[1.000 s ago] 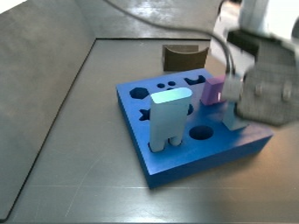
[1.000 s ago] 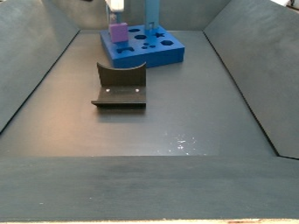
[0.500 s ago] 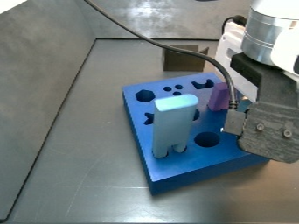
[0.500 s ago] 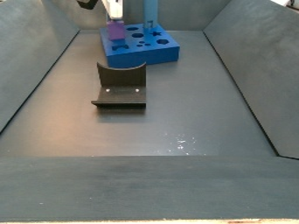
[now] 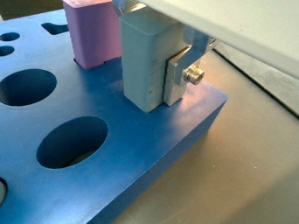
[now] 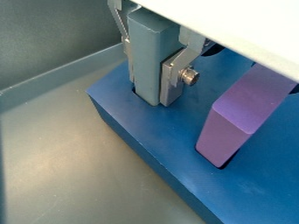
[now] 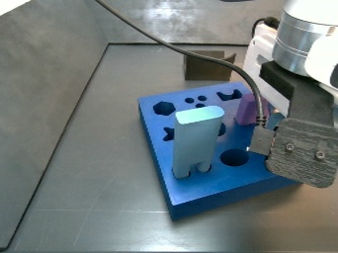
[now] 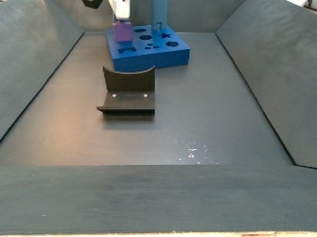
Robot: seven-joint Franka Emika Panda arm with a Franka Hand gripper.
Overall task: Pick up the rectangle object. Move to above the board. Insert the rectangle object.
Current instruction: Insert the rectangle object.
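In both wrist views the gripper (image 5: 149, 83) (image 6: 155, 77) is shut on the rectangle object (image 5: 142, 52) (image 6: 147, 48), a slim light-blue bar held upright. A silver finger (image 5: 177, 77) (image 6: 173, 79) presses its side. The bar's lower end meets the top of the deep-blue board (image 5: 128, 166) (image 6: 152, 149) near a corner and looks slightly sunk into a slot there. In a side view the gripper (image 7: 275, 148) hangs over the board's (image 7: 211, 188) right part and hides the bar. Far off in a side view the board (image 8: 168, 57) lies at the back.
A purple block (image 5: 91, 35) (image 6: 239, 118) (image 7: 244, 111) (image 8: 124, 35) stands in the board beside the bar. A pale whitish block (image 7: 196, 138) stands at the board's front. Round holes (image 5: 70, 144) lie open. The dark fixture (image 7: 209, 65) (image 8: 128, 91) stands on the floor; sloped walls enclose it.
The gripper with the bar has come down slightly over the board's right corner since a second ago; over the last half second it has hardly moved.
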